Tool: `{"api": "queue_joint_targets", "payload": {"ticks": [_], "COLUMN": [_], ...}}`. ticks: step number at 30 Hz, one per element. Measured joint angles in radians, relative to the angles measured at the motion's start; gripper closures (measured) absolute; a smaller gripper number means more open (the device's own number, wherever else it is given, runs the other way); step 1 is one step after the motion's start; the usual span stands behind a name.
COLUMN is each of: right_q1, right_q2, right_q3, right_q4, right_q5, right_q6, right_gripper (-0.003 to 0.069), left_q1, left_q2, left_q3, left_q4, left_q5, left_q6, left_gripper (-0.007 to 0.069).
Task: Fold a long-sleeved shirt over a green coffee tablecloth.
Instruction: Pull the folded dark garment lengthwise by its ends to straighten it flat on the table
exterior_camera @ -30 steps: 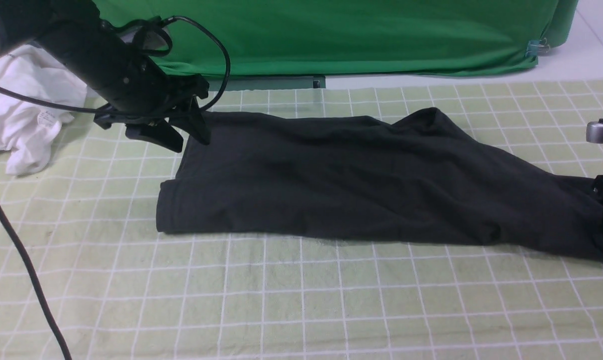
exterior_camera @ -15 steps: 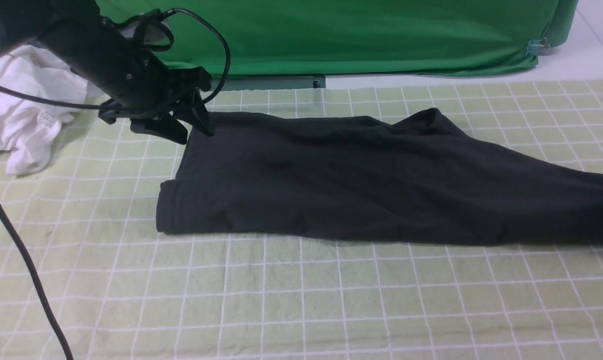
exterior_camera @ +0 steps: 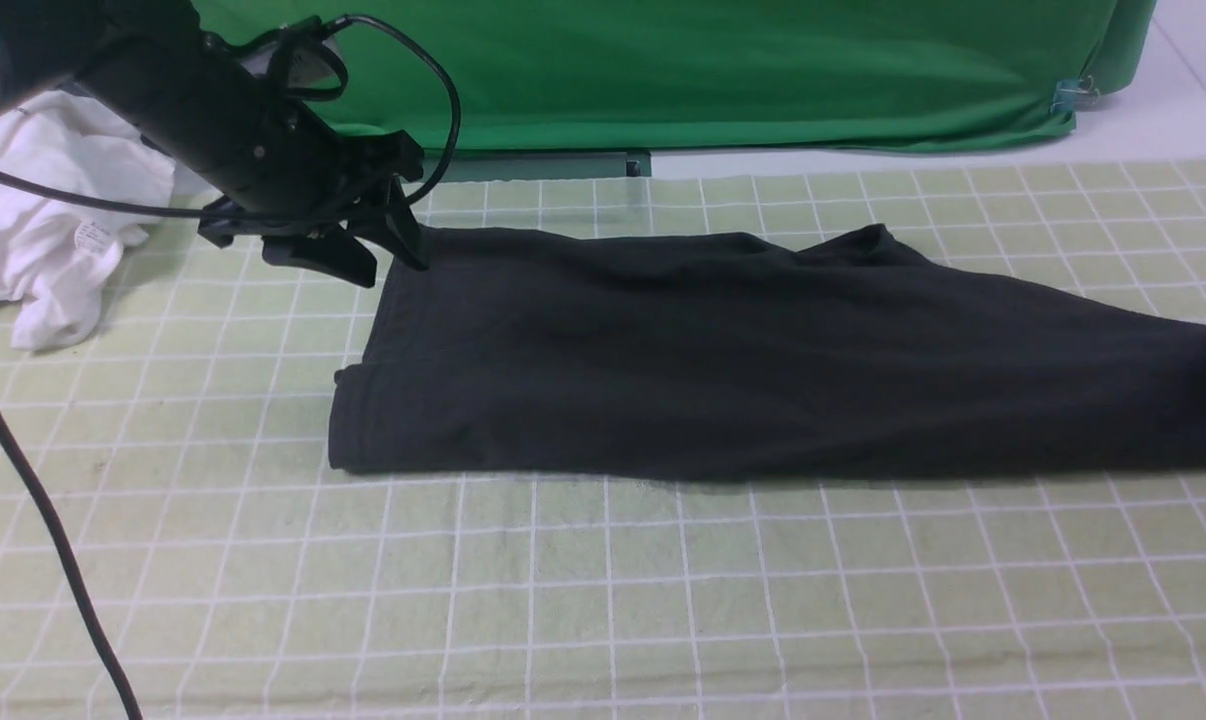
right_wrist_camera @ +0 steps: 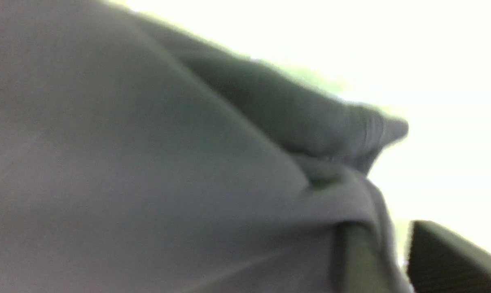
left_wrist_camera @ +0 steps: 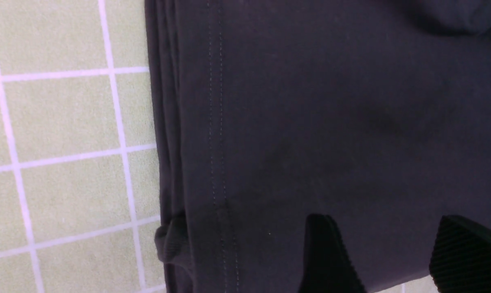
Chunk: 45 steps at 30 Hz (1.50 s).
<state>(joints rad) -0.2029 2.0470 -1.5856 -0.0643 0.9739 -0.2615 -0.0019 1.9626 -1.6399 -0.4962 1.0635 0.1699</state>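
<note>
Left gripper point(exterior_camera: 391, 268): black jaws apart, tips over the far left corner of the black cotton long-sleeved shirt point(exterior_camera: 763, 360), gripping nothing.
Right gripper point(right_wrist_camera: 392, 240): at the shirt's right end, dark fabric bunched against its fingers; too blurred to tell the grip.
Shirt: one long flat band across the middle, running past the right edge.
Near left: thin black cable point(exterior_camera: 45, 520).
Surface: pale yellow-green tablecloth with a white square grid point(exterior_camera: 603, 600), under everything.
Far left: crumpled white garment point(exterior_camera: 53, 280), apart from the shirt.
Back: plain deep green fabric backdrop point(exterior_camera: 713, 70), small blue clip point(exterior_camera: 1063, 97) at its right corner.
</note>
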Motion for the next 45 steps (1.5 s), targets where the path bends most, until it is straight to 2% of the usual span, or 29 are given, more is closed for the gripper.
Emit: {"api": "queue_joint_targets", "payload": {"ticks": [2,3,5,7,10,13,18,21,23,24,27,30,32,35,39,40,41,43,45], "right_q1": [0.0,0.0,0.0,0.0,-0.009,-0.028,-0.03,-0.029,-0.029,-0.029,-0.029,-0.03,-0.031,-0.043,-0.073,-0.075,-0.08,-0.082,-0.082], "right_q2": [0.012,0.012,0.009,-0.003,-0.036,-0.089,-0.092,-0.062,-0.035,-0.022,-0.008,-0.009,-0.012,-0.039,-0.083,-0.086,-0.087,-0.081,-0.066], "right_q3": [0.0,-0.006,-0.036,-0.076,-0.134,-0.122,-0.008,0.098,0.14,0.148,0.151,0.118,0.081,0.007,-0.039,-0.039,-0.032,-0.019,0.0], "right_q4": [-0.04,-0.057,-0.11,-0.147,-0.155,-0.05,0.064,0.085,0.058,0.033,-0.066,-0.141,-0.157,-0.135,0.004,0.019,0.073,0.109,0.133], "right_q5": [-0.002,0.009,0.059,0.116,0.198,0.223,0.171,0.095,0.057,0.029,-0.036,-0.016,0.04,0.147,0.205,0.207,0.211,0.207,0.186], "right_q6": [0.02,0.025,0.049,0.076,0.127,0.166,0.162,0.14,0.128,0.13,0.166,0.206,0.21,0.209,0.152,0.144,0.116,0.092,0.083], "right_gripper": [0.0196,0.0155,0.0097,0.0092,0.0121,0.0172,0.0204,0.0414,0.0557,0.0605,0.064,0.0637,0.0624,0.0566,0.0378,0.0356,0.0277,0.022,0.0197], "left_q1": [0.0,0.0,0.0,0.0,0.0,0.0,0.0,0.0,0.0,0.0,0.0,0.0,0.0,0.0,0.0,0.0,0.0,0.0,0.0], "left_q2": [0.0,0.0,0.0,0.0,0.0,0.0,0.0,0.0,0.0,0.0,0.0,0.0,0.0,0.0,0.0,0.0,0.0,0.0,0.0], "left_q3": [0.0,0.0,0.0,0.0,0.0,0.0,0.0,0.0,0.0,0.0,0.0,0.0,0.0,0.0,0.0,0.0,0.0,0.0,0.0], "left_q4": [0.001,0.001,0.002,0.002,0.002,0.0,-0.001,-0.001,-0.001,-0.001,-0.001,-0.001,-0.001,0.0,0.008,0.008,0.01,0.012,0.013], "left_q5": [0.0,-0.001,-0.001,-0.008,-0.018,-0.018,-0.016,-0.016,-0.018,-0.018,-0.018,-0.019,-0.021,-0.022,-0.023,-0.023,-0.023,-0.023,-0.022], "left_q6": [0.0,0.0,0.001,0.001,0.001,0.001,0.001,0.001,0.001,0.001,0.001,0.001,0.001,0.001,0.001,0.001,0.001,0.001,0.001], "left_gripper": [0.0266,0.0266,0.0266,0.0266,0.0266,0.0266,0.0266,0.0266,0.0266,0.0266,0.0266,0.0266,0.0266,0.0266,0.0266,0.0266,0.0266,0.0266,0.0266]}}
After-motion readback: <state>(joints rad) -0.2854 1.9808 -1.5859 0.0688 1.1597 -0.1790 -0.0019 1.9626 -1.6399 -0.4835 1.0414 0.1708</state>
